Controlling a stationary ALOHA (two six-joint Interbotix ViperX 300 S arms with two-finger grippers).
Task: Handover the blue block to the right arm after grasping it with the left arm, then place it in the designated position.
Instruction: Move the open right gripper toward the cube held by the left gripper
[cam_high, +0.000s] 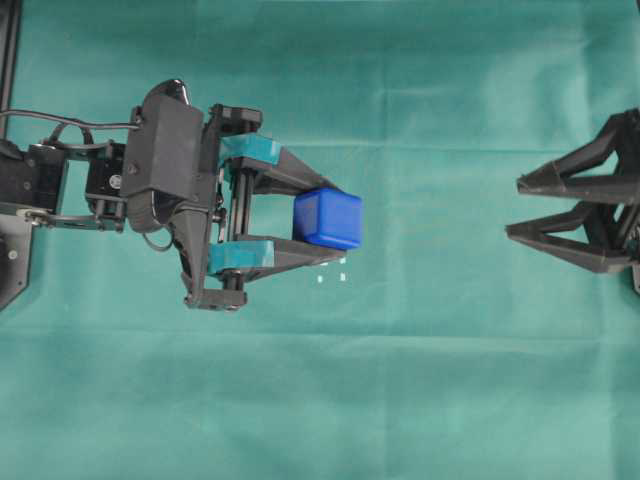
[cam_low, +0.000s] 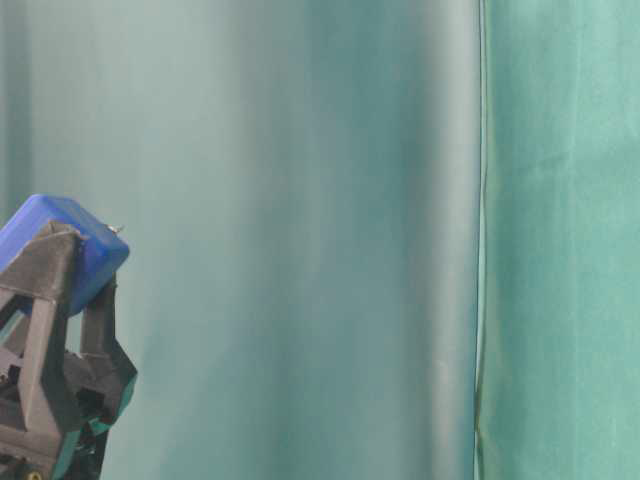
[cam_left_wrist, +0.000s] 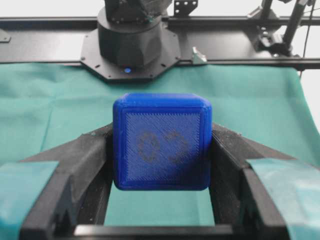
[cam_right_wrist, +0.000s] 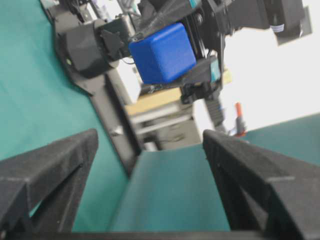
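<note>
The left arm (cam_high: 150, 165) extends level from the left, its gripper (cam_high: 335, 222) clamped on the blue block (cam_high: 328, 218), which is held off the green cloth (cam_high: 320, 400) between the teal-banded fingers (cam_high: 262, 255). The right gripper (cam_high: 515, 208) sits well apart at the right edge, jaws spread wide with nothing between them, pointing toward the block. The block's face carries a faint embossed mark that cannot be read; the designated position (cam_high: 333, 272), small white marks on the cloth, lies just nearer than the block in the overhead view.
</note>
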